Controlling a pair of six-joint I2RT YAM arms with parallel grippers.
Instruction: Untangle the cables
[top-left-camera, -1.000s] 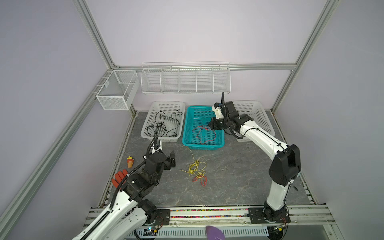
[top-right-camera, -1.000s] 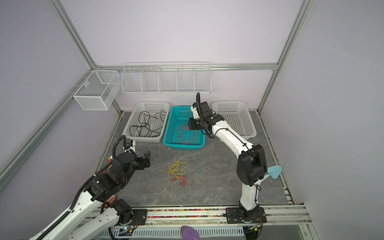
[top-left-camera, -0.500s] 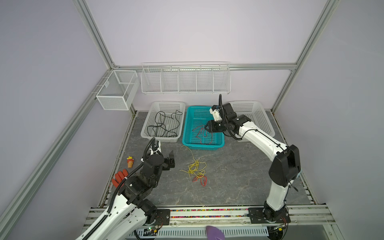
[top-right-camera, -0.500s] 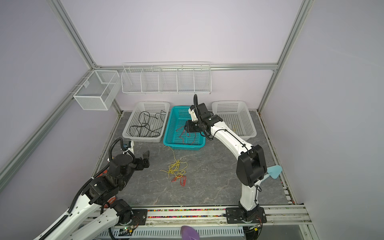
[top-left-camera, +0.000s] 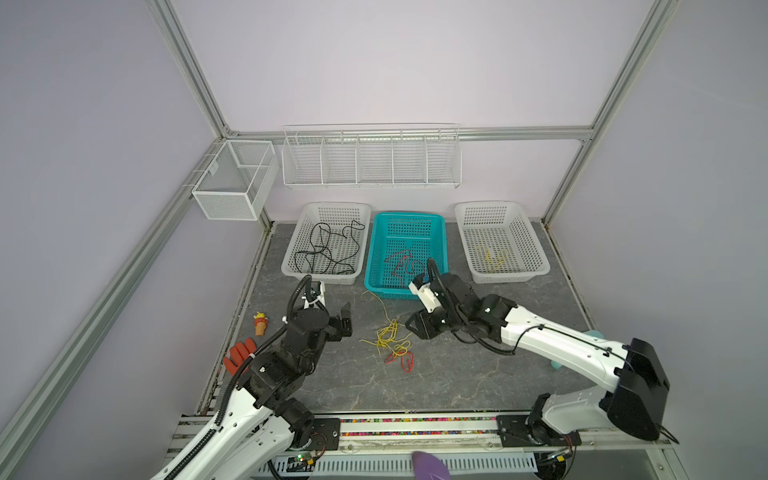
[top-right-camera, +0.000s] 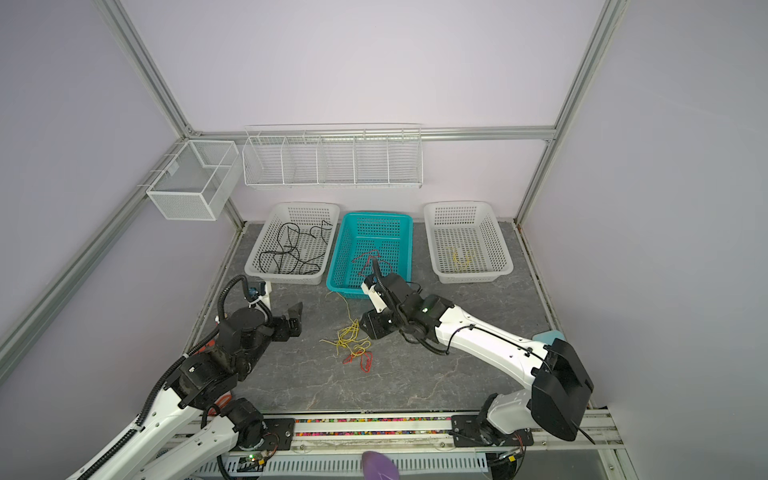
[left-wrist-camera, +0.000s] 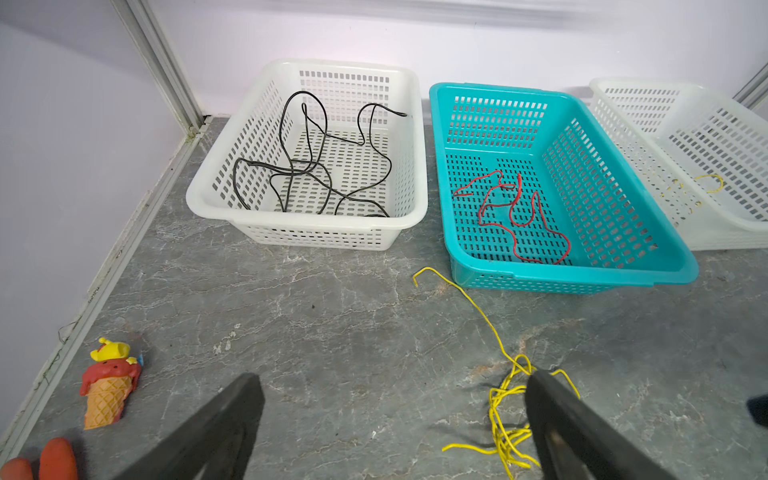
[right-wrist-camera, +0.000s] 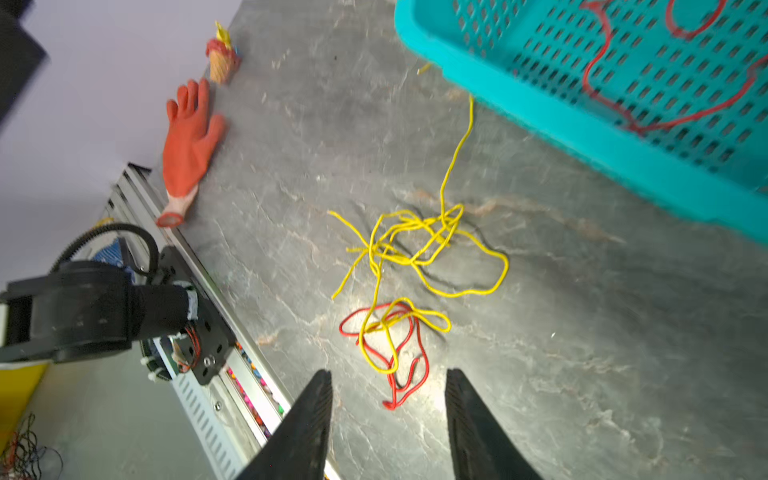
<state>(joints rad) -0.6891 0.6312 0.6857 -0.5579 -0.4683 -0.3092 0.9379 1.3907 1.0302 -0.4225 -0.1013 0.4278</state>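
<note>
Because each colour seems to have its own bin, the sorted cables lie apart along the back wall — a black cable looped in the left white basket, a red cable in the teal basket, and what looks like a thin yellow cable in the right white basket, though it is faint against the mesh and I would not swear to its shape. What is left to do sits on the grey surface between the two arms: a knot of yellow wire with a short red wire threaded through one end, and a loose yellow tail running out to the foot of the teal basket. The left claw stands at its widest and holds nothing, held high to the left of the knot, probably so that it can pin or take one strand while the other arm pulls. The right claw is about half open, also empty, and is aimed at the red end of the knot — a gap narrow enough, I judge, to close on a single thin wire without gathering its yellow neighbour. Neither claw touches the cables, as far as the wrist views show
</note>
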